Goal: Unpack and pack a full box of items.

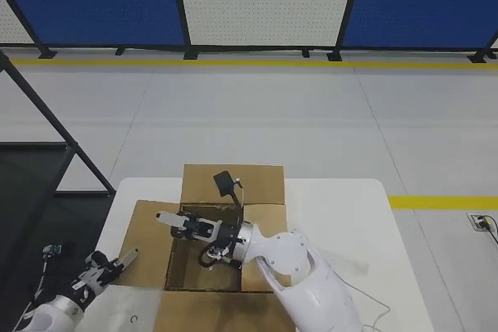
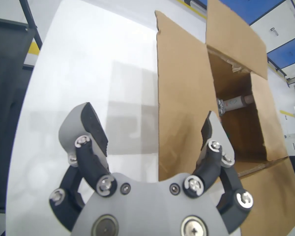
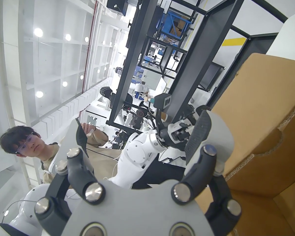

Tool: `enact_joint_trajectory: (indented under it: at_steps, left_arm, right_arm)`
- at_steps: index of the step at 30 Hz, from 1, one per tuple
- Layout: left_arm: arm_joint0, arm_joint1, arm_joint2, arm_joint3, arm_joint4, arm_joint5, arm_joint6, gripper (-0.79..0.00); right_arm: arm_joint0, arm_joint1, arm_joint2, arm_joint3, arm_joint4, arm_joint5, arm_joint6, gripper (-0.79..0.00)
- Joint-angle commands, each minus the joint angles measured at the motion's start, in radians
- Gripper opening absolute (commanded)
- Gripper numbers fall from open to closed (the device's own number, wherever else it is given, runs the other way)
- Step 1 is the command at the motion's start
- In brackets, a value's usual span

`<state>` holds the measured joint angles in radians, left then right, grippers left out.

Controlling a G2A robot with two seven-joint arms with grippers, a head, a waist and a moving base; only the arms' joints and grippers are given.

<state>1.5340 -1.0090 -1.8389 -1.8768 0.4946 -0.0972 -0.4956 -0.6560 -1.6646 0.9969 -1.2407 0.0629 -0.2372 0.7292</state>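
Box [image 1: 232,178] open on table [image 1: 340,216]; left tool [image 2: 150,114] spread wide, empty, just beside it; right tool [image 3: 140,121] wide open, empty, over box

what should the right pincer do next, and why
Probably tilt the right pincer down into the box. It is open and empty, held over the open box and pointing sideways rather than down. The left pincer is open too, but off beside a flap, over the table. A white, tube-like thing lies inside.
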Motion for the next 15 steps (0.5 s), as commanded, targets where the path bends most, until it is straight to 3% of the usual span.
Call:
enact_joint_trajectory:
  at_steps: [1,9,15]
  left_arm:
    - [0.009,0.001,-0.031,-0.023,-0.012,-0.006,0.005,0.000]
    - [0.028,0.000,-0.127,-0.123,-0.131,-0.035,0.009,0.000]
    - [-0.008,0.006,-0.136,-0.155,-0.350,-0.069,-0.138,0.000]
  right_arm:
    - [-0.008,0.004,0.009,-0.008,0.007,-0.008,0.017,0.000]
    - [-0.080,0.033,0.080,-0.087,0.004,-0.001,0.067,0.000]
    - [-0.210,0.067,0.178,-0.232,0.006,-0.031,0.100,0.000]
